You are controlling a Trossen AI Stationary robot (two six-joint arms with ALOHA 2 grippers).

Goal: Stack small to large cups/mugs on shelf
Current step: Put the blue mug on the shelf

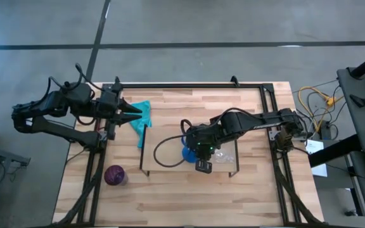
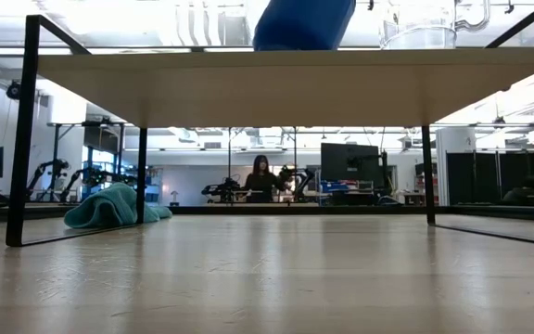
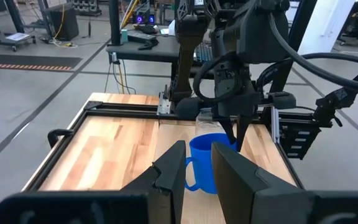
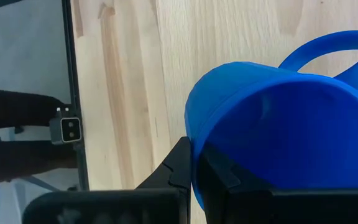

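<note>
step: looks like the blue mug (image 4: pixel 278 124) is getting placed on the shelf (image 1: pixel 170 136); the right hand (image 4: pixel 194 165) is pinched on its rim, glass cup (image 1: pixel 227 156) just beside it

next: I'd guess let go, then fetch the purple cup (image 1: pixel 114 175), sitting on the tabletop (image 1: pixel 189 196) well apart

left hand (image 3: pixel 197 165): narrowly parted, holding nothing, hovering by the teal cloth (image 1: pixel 142 115)

room: open lab, a person far back among desks and monitors
</note>
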